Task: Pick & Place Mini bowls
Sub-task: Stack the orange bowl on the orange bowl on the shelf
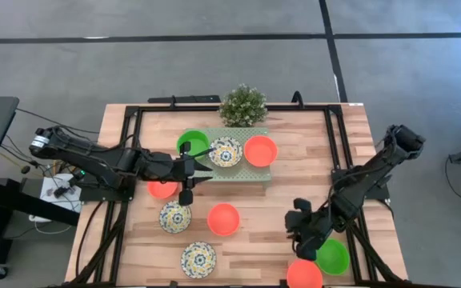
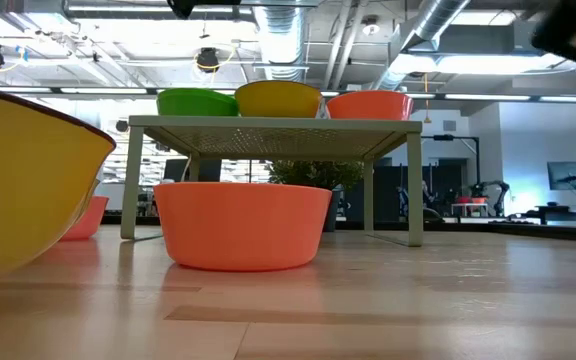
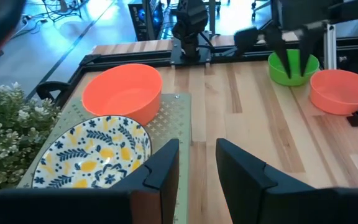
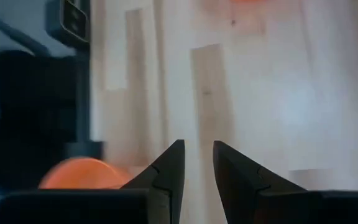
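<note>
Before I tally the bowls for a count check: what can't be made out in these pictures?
- Orange bowl at the near table edge: high view, cut off by the frame.
- Orange bowl beside the platform: high view, partly under the left gripper.
- Right wrist view: blurred; orange shape unclear.

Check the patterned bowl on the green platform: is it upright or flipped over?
Upright. The patterned bowl sits on the perforated platform with its blue-and-yellow inside facing up, beside an orange bowl, also open side up.

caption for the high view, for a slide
Left gripper open beside the raised platform holding three mini bowls; right gripper open near the table's front.
</note>
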`<state>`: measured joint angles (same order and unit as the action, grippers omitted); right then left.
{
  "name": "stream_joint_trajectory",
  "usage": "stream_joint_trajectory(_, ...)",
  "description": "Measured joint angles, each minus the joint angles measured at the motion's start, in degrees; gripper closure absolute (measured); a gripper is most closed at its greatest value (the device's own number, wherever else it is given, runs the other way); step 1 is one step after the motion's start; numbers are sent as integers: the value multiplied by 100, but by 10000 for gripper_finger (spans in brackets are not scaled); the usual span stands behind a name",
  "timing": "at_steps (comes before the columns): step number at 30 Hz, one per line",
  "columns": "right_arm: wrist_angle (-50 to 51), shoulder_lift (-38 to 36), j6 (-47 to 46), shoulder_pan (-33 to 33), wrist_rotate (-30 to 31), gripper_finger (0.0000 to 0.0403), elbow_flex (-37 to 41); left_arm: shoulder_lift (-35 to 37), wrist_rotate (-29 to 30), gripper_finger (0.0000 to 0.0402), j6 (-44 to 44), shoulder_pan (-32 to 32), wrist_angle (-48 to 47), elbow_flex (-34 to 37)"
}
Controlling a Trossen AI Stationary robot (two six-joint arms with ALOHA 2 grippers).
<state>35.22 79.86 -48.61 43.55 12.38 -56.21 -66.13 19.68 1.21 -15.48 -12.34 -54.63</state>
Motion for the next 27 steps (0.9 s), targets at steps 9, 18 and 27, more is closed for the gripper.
stream_joint_trajectory(9, -779, 738, -510, 533, -989, 324, 121, 0, -2, 294, 0, 11, 12, 2)
stream_joint_trajectory(18, -781, 1140, -507, 879, -1107, 324, 123, 0, -2, 294, 0, 11, 107, 4)
stream_joint_trajectory(27, -641, 1136, -436, 895, -728, 324, 123, -2, -2, 294, 0, 11, 262, 4)
